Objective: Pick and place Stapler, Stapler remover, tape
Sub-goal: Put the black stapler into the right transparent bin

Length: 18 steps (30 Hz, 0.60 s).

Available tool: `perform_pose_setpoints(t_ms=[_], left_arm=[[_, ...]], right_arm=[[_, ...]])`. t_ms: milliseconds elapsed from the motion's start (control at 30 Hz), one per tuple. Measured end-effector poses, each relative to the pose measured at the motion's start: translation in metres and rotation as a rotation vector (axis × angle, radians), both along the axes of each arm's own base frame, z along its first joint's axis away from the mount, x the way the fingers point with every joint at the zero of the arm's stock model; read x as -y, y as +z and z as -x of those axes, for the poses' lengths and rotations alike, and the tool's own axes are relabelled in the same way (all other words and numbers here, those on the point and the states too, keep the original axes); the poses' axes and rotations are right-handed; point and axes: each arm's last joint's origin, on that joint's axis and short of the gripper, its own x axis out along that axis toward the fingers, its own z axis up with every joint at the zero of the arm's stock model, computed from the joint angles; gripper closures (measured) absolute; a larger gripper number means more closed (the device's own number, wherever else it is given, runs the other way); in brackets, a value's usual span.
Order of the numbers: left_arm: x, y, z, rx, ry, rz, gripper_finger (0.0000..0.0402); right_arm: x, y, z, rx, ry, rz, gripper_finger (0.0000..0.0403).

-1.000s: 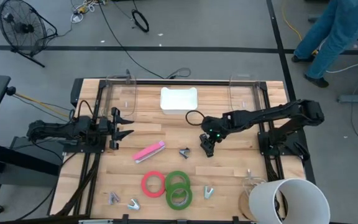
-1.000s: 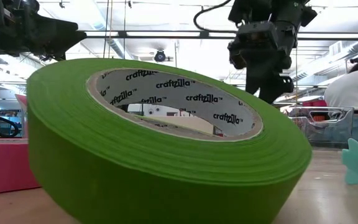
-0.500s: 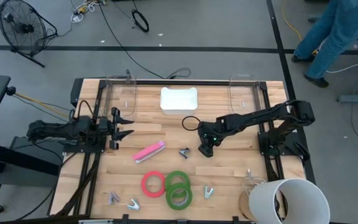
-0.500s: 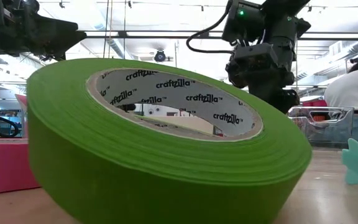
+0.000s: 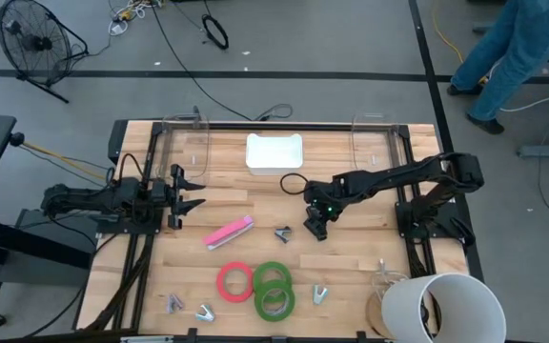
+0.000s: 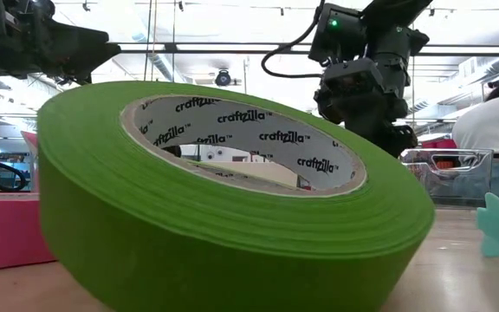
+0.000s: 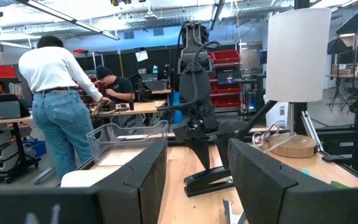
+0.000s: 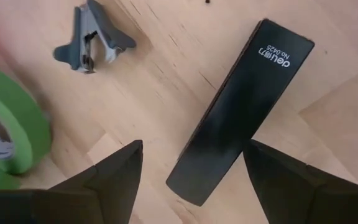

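While the left pincer [image 5: 191, 189] waits open at the surface's [image 5: 351, 295] left edge, the right pincer [image 8: 191, 171] hangs spread directly over the black stapler [image 8: 241, 109] lying mid-surface, a grey staple remover [image 8: 91, 45] nearby.

The right gripper [image 5: 315, 229] is hanging with its fingers [image 8: 294, 186] spread either side of the black stapler [image 8: 241, 112], bare counter [image 5: 351, 257] lying open around it. A grey staple remover [image 5: 282, 233] is sitting just beside, and the green tape rolls [image 5: 273, 289] are crowding the near side.
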Motion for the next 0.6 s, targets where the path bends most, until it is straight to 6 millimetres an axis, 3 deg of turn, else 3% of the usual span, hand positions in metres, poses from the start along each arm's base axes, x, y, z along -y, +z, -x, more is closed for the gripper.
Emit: perform_pose_setpoints(t_ms=[367, 600], left_arm=[[0.000, 0.000, 0.000, 0.000, 0.000, 0.000, 0.0225], [0.000, 0.000, 0.000, 0.000, 0.000, 0.000, 0.0225]], right_arm=[[0.012, 0.001, 0.007, -0.043, 0.001, 0.007, 0.0119], [0.005, 0.000, 0.005, -0.038, -0.010, -0.010, 0.0119]])
